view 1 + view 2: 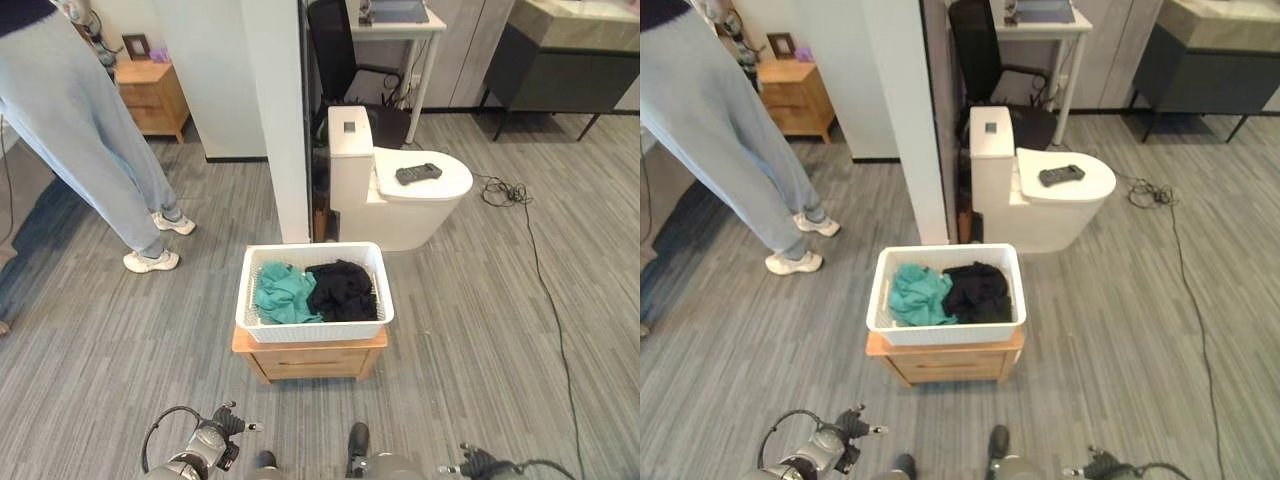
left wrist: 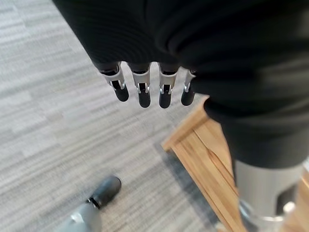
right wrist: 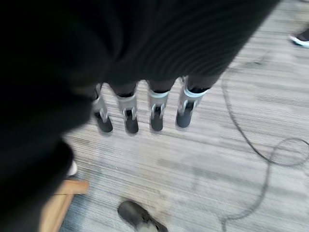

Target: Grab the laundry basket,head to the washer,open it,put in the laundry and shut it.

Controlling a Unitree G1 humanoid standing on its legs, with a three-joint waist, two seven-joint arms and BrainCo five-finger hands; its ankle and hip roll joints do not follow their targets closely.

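Note:
A white laundry basket point(image 1: 314, 322) stands on a low wooden stand point(image 1: 310, 358) just ahead of me. Inside it lie a teal cloth point(image 1: 283, 293) on the left and a black cloth point(image 1: 341, 290) on the right. My left hand point(image 2: 142, 89) hangs low over the grey floor with its fingers straight and nothing in it; a corner of the wooden stand point(image 2: 203, 150) shows beside it. My right hand point(image 3: 157, 113) also hangs over the floor, fingers straight and empty, apart from the basket.
Behind the basket is a white toilet point(image 1: 400, 190) with a black remote point(image 1: 418, 173) on its lid, beside a white partition wall point(image 1: 280, 120). A person in light-blue trousers point(image 1: 90, 130) stands at the far left. A wooden nightstand point(image 1: 150, 95) and dark cabinet point(image 1: 570, 60) line the back.

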